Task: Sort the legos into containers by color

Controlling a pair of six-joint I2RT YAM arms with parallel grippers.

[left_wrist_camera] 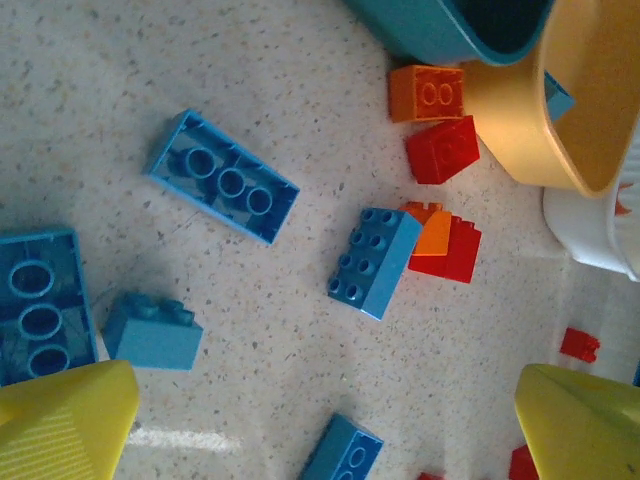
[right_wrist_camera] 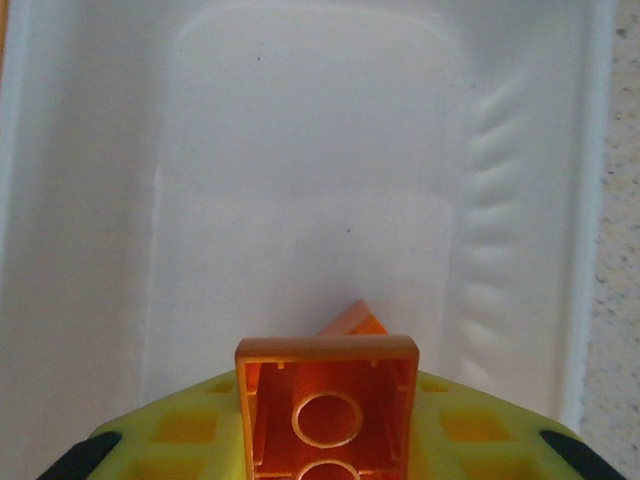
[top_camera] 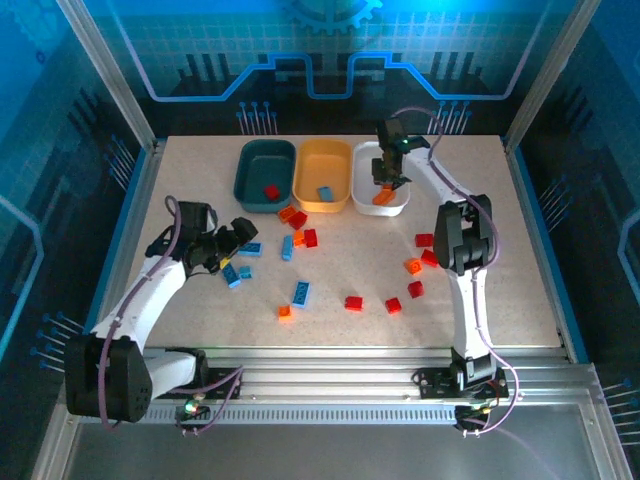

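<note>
- The right hand (top_camera: 388, 178) is clamped on an orange brick (right_wrist_camera: 327, 405), whose hollow underside faces the wrist camera.
- That brick hangs directly over the white tray (right_wrist_camera: 300, 150), well inside its rim. Another orange piece (right_wrist_camera: 352, 320) lies on the tray floor just beyond it.
- The coming move turns on this: the tray is straight below the brick, so letting go should be enough, with no sideways travel.
- The left hand (top_camera: 240, 245) is spread wide with nothing in it, above loose blue bricks on the desk (top_camera: 500, 280).
- The long blue brick (left_wrist_camera: 222, 177) lies diagonally, studs down. The left arm is plainly the nearer one.
- The yellow tray (top_camera: 322, 145), which has blue in it, lies beyond and to the right of the left hand.
</note>
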